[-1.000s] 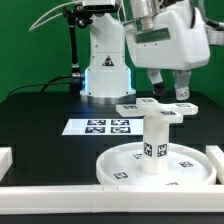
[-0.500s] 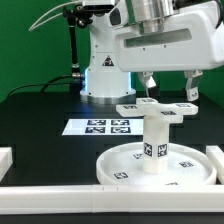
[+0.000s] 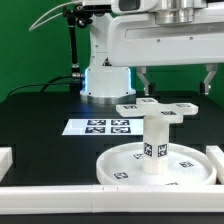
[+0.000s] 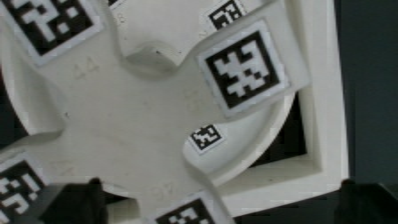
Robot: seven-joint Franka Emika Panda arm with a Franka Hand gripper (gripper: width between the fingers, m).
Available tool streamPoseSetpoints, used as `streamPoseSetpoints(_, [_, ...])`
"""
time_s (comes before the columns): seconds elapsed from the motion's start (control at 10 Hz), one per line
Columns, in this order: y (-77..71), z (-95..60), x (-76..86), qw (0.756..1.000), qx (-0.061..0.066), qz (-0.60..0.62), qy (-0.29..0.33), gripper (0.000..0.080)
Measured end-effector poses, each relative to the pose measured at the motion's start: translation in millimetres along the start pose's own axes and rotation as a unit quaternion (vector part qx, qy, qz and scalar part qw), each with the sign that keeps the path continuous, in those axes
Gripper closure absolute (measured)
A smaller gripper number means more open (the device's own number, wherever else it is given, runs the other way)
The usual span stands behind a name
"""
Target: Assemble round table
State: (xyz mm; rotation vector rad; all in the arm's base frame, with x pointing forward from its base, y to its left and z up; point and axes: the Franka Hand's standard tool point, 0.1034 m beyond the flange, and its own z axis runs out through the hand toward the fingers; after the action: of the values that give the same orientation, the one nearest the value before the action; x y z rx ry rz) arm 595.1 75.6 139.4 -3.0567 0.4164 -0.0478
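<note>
Hovering with fingers spread wide, hand (image 3: 175, 86) sits right over cross base (image 3: 155, 108) on top of upright leg (image 3: 153, 140) on disc (image 3: 120, 165), marker board (image 3: 100, 127) near.

Seen from low at the front of the bench (image 3: 40, 115), almost level with its top, the exterior view faces the arm's pedestal (image 3: 105, 75) at the back. The large round disc (image 3: 118, 168) sits just behind the white frame rail, with the cross-shaped base piece (image 3: 152, 108) above it and the marker board (image 3: 98, 127) toward the exterior view's left. The tool (image 3: 174, 80) crowds the upper edge, partly cut off. The wrist view looks steeply down from very close, the cross-shaped base piece (image 4: 143, 110) filling its frame. Both views share that piece.
</note>
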Motion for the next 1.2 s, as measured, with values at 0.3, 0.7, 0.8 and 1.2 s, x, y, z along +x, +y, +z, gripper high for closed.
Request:
streamPoseSetpoints(0.3, [0.2,1.3,0.5,0.993,-0.001,-0.121,0.007,0.0150])
streamPoseSetpoints(0.7, [4.4,1.8,1.2,0.961,-0.006,-0.275,0.002,0.0150])
streamPoseSetpoints(0.8, [5.2,0.5,2.0,0.943,-0.014,-0.333,-0.002,0.0150])
streamPoseSetpoints(1.2, [8.5,0.0,2.7,0.894,-0.019,-0.447,-0.010,0.0150])
